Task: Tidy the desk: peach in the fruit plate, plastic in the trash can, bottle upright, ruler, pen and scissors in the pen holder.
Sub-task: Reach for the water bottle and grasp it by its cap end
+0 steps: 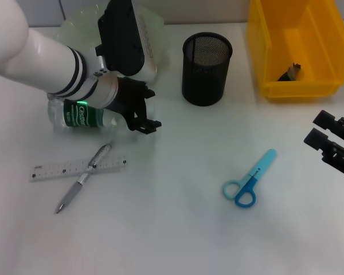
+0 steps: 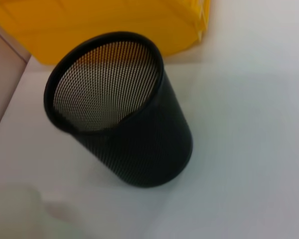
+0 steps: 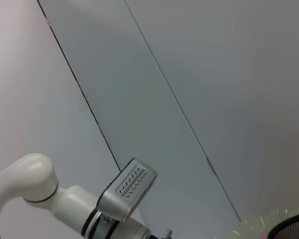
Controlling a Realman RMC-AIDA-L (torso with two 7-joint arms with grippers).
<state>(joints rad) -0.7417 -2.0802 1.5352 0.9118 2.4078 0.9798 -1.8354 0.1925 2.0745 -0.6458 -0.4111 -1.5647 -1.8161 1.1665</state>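
Two grippers appear in the head view. Left gripper (image 1: 142, 117) reaches down over the neck end of the plastic bottle (image 1: 83, 116), which lies on its side on the white desk (image 1: 178, 229), green label upward. Its black fingers (image 1: 151, 124) stand spread on either side of the bottle's clear neck; whether they touch it cannot be told. Left arm (image 1: 40, 54) slants in from the far-left corner, wrist bent so the gripper points toward the desk's middle. Behind the wrist sits the pale green fruit plate (image 1: 155, 26). Black mesh pen holder (image 1: 206, 69) stands upright, well apart from the bottle, and fills the left wrist view (image 2: 122, 107). Yellow trash bin (image 1: 298, 48) stands beside it, with a dark scrap (image 1: 289, 73) inside. Ruler (image 1: 77, 168) lies near the bottle, and the silver pen (image 1: 83, 185) lies crossed over it. Blue scissors (image 1: 249, 179) lie closed, alone on the desk. Right gripper (image 1: 332, 140) hangs at the desk's right edge, fingers parted, holding nothing.
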